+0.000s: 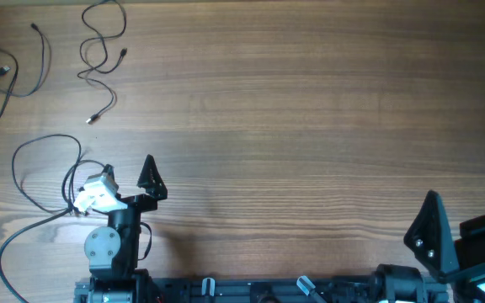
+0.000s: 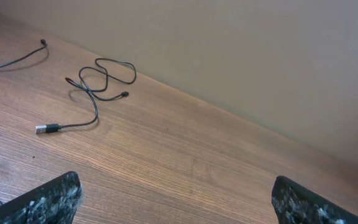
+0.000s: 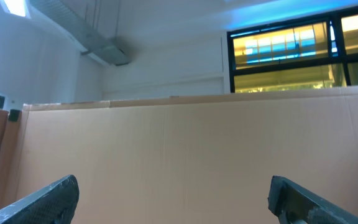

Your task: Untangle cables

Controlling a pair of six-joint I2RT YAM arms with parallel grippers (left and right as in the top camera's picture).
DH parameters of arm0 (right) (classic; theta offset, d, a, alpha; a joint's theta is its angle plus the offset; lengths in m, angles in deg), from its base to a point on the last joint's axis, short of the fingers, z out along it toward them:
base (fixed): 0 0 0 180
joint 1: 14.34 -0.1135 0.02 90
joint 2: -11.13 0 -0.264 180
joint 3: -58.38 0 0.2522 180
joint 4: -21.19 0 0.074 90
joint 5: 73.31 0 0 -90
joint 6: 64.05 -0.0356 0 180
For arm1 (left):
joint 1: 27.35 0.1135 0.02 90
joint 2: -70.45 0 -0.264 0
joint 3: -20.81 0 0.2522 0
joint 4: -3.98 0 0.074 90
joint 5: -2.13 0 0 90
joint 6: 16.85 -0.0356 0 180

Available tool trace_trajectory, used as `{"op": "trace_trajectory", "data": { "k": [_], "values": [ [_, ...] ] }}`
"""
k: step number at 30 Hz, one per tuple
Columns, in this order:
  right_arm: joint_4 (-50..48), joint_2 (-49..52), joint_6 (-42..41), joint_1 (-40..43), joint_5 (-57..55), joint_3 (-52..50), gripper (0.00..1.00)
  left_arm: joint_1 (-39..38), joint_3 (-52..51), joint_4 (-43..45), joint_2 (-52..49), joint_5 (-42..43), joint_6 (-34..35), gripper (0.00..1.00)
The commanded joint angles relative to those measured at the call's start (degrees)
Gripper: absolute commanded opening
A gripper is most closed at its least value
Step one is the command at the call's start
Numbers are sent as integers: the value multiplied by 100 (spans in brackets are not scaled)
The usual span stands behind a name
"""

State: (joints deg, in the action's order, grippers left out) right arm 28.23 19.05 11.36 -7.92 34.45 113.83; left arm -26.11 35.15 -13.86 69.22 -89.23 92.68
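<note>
**Both grippers stand wide as cables lie ahead of the left arm**

Seen from overhead, the left gripper (image 1: 127,167) hangs over the wooden table (image 1: 310,126) with its jaws spread wide and nothing between them. The cables (image 1: 23,63) lie ahead of it and off to its left, well apart from its fingertips, near the far left corner of the table.

The nearest, a looped cable (image 1: 101,46), sits almost straight ahead of the left gripper. It curls back on itself in several bends and ends in a small silver plug (image 1: 93,119) that points toward the gripper. Further to the gripper's left, more thin black cords lie close together at the table's edge. Whether they cross cannot be told.

The left wrist camera shows the same looped cable (image 2: 98,81) ahead and to the left of the open left gripper (image 2: 176,180), flat on the wood and touched by neither finger.

The right gripper (image 1: 470,202) is at the opposite end of the table, far to the right of every cable. In its own camera the right gripper (image 3: 174,182) is spread wide and empty, tilted upward toward a cardboard wall (image 3: 179,143) and a lit window (image 3: 291,56).
</note>
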Motion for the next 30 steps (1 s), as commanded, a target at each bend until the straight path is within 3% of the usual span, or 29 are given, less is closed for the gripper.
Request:
{"op": "trace_trajectory", "data": {
  "k": [1,9,23,27,30],
  "values": [
    [210,-186,94,-26,-20,83,100,17,-26,-4,9,70,-131,100],
    [378,-774,107,-24,-22,81,100,17,-26,-4,9,72,-131,100],
    [413,-763,109,-37,-24,101,100,17,-26,-2,9,72,-140,100],
    [719,-761,109,-35,-22,98,100,17,-26,-4,9,492,-1032,100],
    [1043,-754,111,-37,-26,94,100,15,-26,13,9,693,-1073,100]
  ]
}}
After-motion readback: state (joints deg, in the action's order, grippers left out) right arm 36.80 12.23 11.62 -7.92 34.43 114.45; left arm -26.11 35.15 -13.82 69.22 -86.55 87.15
